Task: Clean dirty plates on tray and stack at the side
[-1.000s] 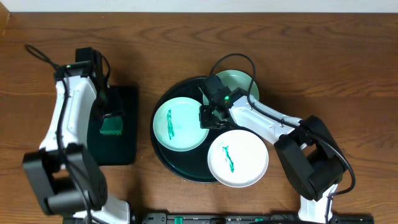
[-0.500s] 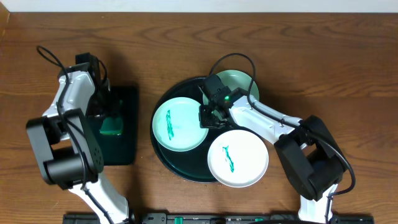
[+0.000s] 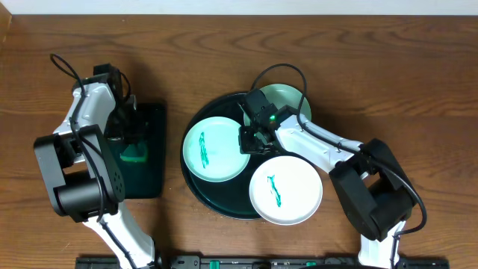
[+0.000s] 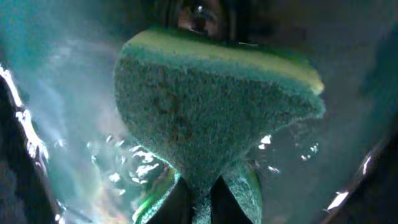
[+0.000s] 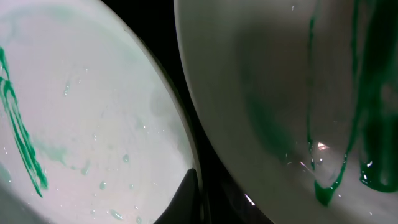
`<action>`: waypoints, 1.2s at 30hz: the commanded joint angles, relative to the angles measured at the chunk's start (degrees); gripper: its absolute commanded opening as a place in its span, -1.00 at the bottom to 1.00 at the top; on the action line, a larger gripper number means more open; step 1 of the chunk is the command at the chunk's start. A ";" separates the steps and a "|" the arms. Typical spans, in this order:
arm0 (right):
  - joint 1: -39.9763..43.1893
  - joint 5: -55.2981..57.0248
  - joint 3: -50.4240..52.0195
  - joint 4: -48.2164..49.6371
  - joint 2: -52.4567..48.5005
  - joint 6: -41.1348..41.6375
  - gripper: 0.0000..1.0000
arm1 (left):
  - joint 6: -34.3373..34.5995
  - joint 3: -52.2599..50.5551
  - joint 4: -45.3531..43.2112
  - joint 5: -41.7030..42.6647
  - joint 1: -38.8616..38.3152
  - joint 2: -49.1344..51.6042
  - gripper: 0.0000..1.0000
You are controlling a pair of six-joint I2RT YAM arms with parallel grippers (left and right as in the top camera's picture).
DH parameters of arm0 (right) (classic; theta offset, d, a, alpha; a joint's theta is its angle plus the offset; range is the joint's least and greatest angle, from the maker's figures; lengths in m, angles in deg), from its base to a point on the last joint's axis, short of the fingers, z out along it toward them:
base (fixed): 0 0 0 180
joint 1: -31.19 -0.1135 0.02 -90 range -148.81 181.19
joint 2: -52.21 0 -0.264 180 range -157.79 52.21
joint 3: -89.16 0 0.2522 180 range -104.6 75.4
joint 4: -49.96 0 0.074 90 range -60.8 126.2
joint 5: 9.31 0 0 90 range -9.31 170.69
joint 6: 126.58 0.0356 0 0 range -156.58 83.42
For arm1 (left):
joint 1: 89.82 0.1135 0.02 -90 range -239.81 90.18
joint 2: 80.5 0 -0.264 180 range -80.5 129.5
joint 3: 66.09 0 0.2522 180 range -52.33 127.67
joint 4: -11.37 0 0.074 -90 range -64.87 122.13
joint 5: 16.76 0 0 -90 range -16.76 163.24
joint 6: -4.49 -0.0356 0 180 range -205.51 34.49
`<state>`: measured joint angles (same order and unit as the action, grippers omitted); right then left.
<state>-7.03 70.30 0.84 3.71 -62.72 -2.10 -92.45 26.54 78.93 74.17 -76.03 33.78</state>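
Three white plates lie on the round black tray point(image 3: 224, 200): one at the left point(image 3: 216, 148) and one at the front right point(image 3: 285, 189), each with a teal scribble, and a paler one at the back point(image 3: 287, 101). My right gripper point(image 3: 250, 142) is shut, low between them. In the right wrist view its tip point(image 5: 196, 186) sits at the rim of one scribbled plate point(image 5: 93, 112), beside another point(image 5: 267, 87); a pinch on the rim cannot be made out. My left gripper point(image 3: 133, 143) is shut on a green sponge point(image 4: 211, 106), with its tip point(image 4: 199, 186) squeezing the sponge's middle.
The sponge sits over a small rectangular black tray point(image 3: 153, 119) left of the round one, wet and glistening in the left wrist view. Brown wooden table point(image 3: 388, 67) surrounds both. The right arm point(image 3: 328, 149) stretches over the round tray's right side.
My left gripper has closed on the green sponge, and the left arm has swung a little over the small tray. The right arm and the plates have not moved.
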 commanded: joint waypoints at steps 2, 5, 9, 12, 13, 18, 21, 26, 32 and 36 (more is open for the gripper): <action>-0.22 -1.07 -1.05 0.33 -1.33 -0.87 -0.98 | 2.91 2.10 3.74 -0.09 0.02 -6.01 -0.86; -0.22 -1.09 -1.09 0.31 -1.33 -0.87 -0.98 | 5.84 2.23 5.68 -0.02 0.02 -10.54 -0.86; -0.22 -1.27 -1.09 0.33 -1.33 -0.92 -0.98 | 9.35 2.21 8.46 0.20 -0.09 -15.12 -0.86; -0.04 -1.77 -1.09 0.37 -1.33 -0.90 -0.98 | 9.81 2.21 10.08 3.41 -0.13 -16.65 -0.86; 0.04 -1.90 -1.09 0.39 -1.33 -0.90 -0.98 | 9.84 2.21 10.45 4.17 -0.13 -16.68 -0.85; 0.37 -2.05 -1.09 0.35 -1.33 -0.90 -0.98 | 9.81 1.84 10.84 4.46 -0.02 -16.50 -0.86; 0.37 -2.10 -1.09 0.37 -1.33 -0.90 -0.98 | 9.81 1.84 10.47 4.46 -0.02 -16.50 -0.86; 0.37 -2.12 -1.09 0.39 -1.33 -0.90 -0.98 | 9.44 1.84 10.45 6.49 -0.22 -16.50 -0.86; 0.37 -2.14 -1.09 0.59 -1.33 -0.87 -0.98 | 7.91 1.84 10.19 16.31 -5.99 -17.05 -0.85; 0.42 -2.16 -1.09 0.59 -1.33 -0.85 -0.97 | 15.23 0.57 9.03 16.20 -13.44 -16.85 -0.86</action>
<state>-6.74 69.71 0.84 3.95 -62.72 -2.14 -82.40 27.79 88.72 87.19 -84.93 17.13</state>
